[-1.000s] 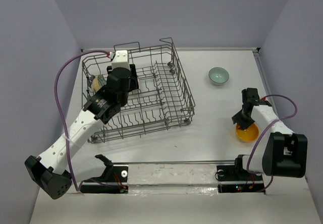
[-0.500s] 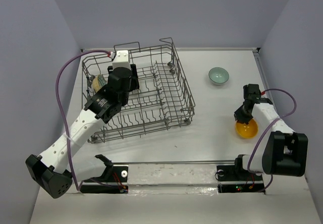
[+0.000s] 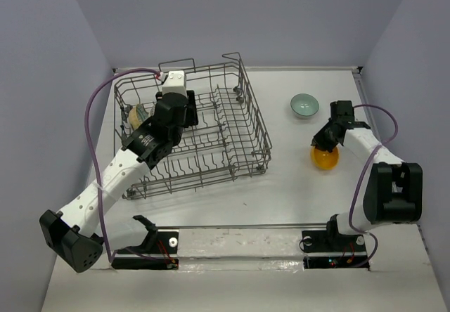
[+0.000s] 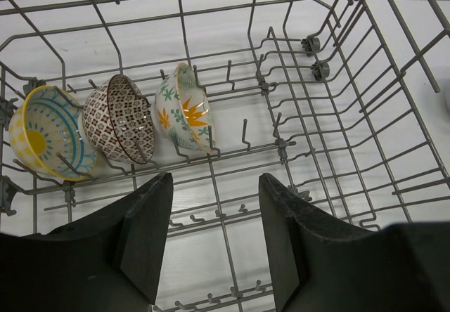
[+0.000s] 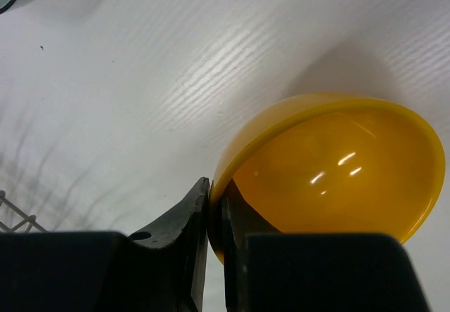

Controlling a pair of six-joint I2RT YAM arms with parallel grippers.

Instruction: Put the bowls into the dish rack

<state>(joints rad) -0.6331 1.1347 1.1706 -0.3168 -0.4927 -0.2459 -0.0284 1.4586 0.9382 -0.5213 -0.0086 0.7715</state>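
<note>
Pinches orange bowl (image 5: 330, 171) by rim in right gripper (image 5: 214, 206), seemingly raised for dish rack (image 3: 253, 115); holds left gripper (image 4: 211, 245) agape, empty.

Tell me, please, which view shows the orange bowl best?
The right wrist view: the orange bowl looms large, its rim pinched by the right gripper. The top view shows it small, partly under that gripper. The left wrist view misses it, showing only the dish rack and three patterned bowls.
</note>
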